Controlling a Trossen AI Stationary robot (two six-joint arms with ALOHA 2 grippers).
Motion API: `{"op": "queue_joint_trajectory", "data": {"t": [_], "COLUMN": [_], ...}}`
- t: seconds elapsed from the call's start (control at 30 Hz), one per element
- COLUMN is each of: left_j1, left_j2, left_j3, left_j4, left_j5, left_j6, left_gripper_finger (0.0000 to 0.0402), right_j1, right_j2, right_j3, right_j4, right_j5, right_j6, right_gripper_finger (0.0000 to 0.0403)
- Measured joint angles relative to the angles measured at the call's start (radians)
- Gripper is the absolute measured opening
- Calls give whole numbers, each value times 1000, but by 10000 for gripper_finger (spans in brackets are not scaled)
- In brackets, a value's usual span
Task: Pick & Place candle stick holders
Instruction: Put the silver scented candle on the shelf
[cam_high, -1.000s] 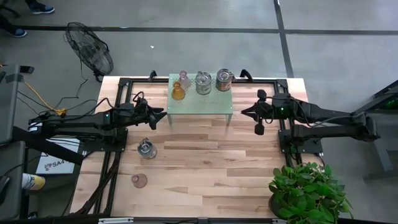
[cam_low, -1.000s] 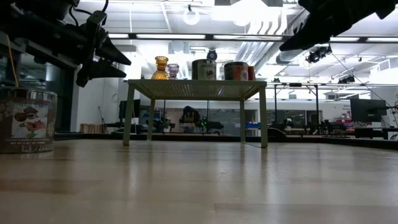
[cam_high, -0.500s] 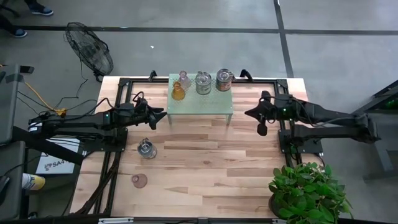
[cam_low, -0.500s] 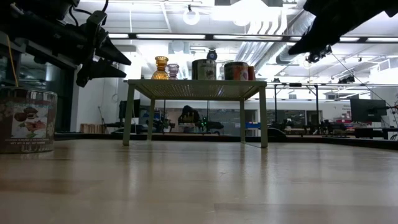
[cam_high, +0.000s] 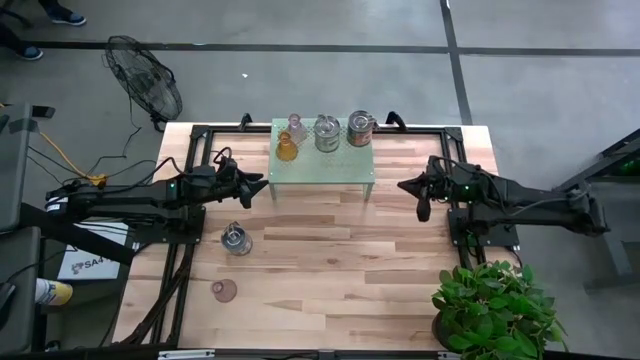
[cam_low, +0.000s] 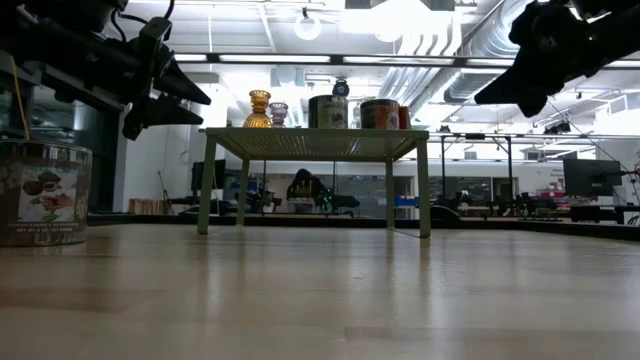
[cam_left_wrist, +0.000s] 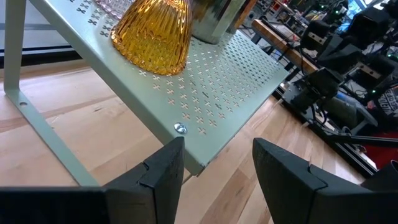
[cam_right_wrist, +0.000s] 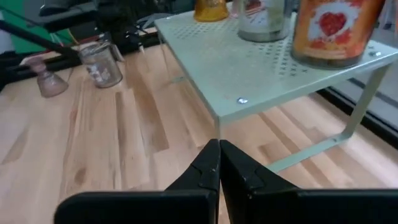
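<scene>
A pale green perforated stand (cam_high: 323, 165) sits at the middle of the desk's (cam_high: 330, 260) far edge. Two candle stick holders and two tin cans stand on its top along the far side. The amber glass holder (cam_high: 287, 149) is at the stand's left end, and a clear glass holder (cam_high: 295, 126) stands just behind it at the far left corner. A silvery tin can (cam_high: 327, 133) stands at the middle. A tin can with reddish marks (cam_high: 360, 128) is at the right end; the right wrist view shows a red heart printed on its side. I cannot see inside any of the four.

One more holder and a tin can stand on the bare wood. A silvery tin can (cam_high: 236, 239) is toward the desk's left edge, about midway down. A small pinkish glass holder (cam_high: 224, 291) stands nearer the front left corner. I cannot tell what, if anything, is in either.

The left gripper (cam_high: 262, 184) hangs just off the stand's left end, above the wood, its fingers (cam_left_wrist: 163, 168) spread apart with nothing between them. The right gripper (cam_high: 403, 186) hovers off the stand's right end, apart from it, its fingers (cam_right_wrist: 208, 168) pressed together on nothing.
</scene>
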Motion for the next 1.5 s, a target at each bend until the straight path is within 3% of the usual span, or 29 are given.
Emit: {"op": "queue_joint_trajectory", "data": {"t": [0.27, 0.67, 0.9, 1.0, 1.23, 1.33, 1.5], "left_j1": [0, 0, 0, 0, 0, 0, 0], "left_j2": [0, 0, -1, 0, 14, 32, 95], "left_j3": [0, 0, 8, 71, 329, 435, 553], "left_j4": [0, -16, -51, -196, -733, -937, -1235], "left_j5": [0, 8, 180, 232, 256, 253, 267], "left_j6": [0, 0, 80, 70, 36, -69, -390], "left_gripper_finger": [186, 186, 186, 186, 186, 186, 186], "right_j1": [1, 1, 1, 1, 1, 1, 1], "right_j2": [-13, -12, -11, -11, -11, -11, -11], "right_j3": [0, 0, 0, 0, 0, 0, 0], "right_j4": [0, 0, 0, 0, 0, 0, 0], "right_j5": [-49, -76, -76, -75, -75, -75, -75], "right_j6": [-110, -23, -18, -18, -16, -5, 38], "right_gripper_finger": [2, 1, 1, 2, 1, 2, 1]}}
